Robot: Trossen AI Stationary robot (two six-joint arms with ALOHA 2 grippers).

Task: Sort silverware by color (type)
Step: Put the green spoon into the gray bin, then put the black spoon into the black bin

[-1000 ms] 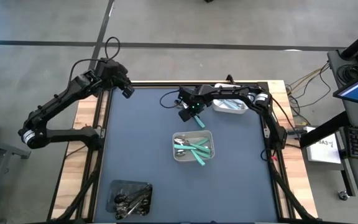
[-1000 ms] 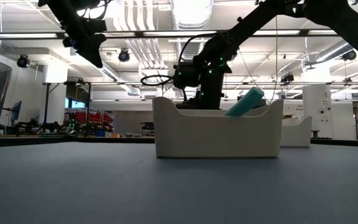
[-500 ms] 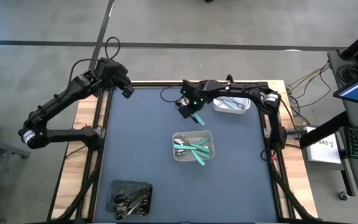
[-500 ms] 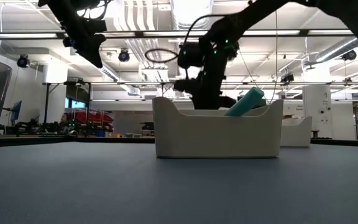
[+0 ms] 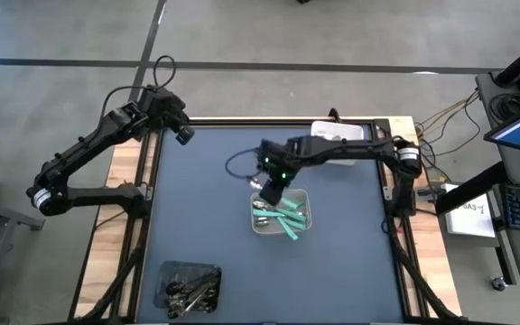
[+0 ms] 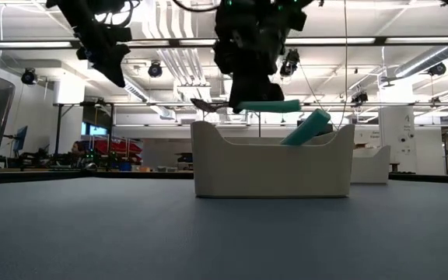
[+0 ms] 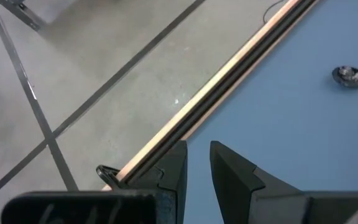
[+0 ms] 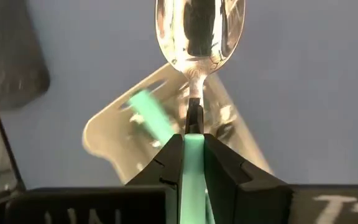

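My right gripper (image 5: 272,190) hangs over the far-left part of the grey tray (image 5: 301,226) and is shut on a teal-handled spoon (image 6: 247,106) with a shiny bowl (image 8: 199,28). Several teal-handled pieces (image 5: 289,215) lie in that tray, and one handle (image 6: 308,127) sticks up over its rim. My left gripper (image 5: 183,134) waits above the table's far-left corner with a narrow gap between its fingers (image 7: 197,163). The spoon (image 7: 352,76) in my right gripper shows above the mat in the left wrist view. My right gripper pinches the spoon's teal handle (image 8: 193,144) between its two fingers, coming from above and pointing down. The spoon lies level and across the fingers, lifted clear above the grey tray's rim (image 6: 271,144). Its metal bowl (image 6: 206,103) juts out to one side.
A white tray (image 5: 339,134) with pale-blue pieces sits at the far right edge. A dark tray (image 5: 190,287) of black cutlery sits near the near-left corner. Bare blue mat (image 5: 197,208) lies between the trays. Wooden table edges frame the mat.
My right gripper has carried the teal spoon from beside the white tray toward the near edge. It now hangs over the grey tray and shows higher in the low view. The spoon has stayed in the shut fingers.
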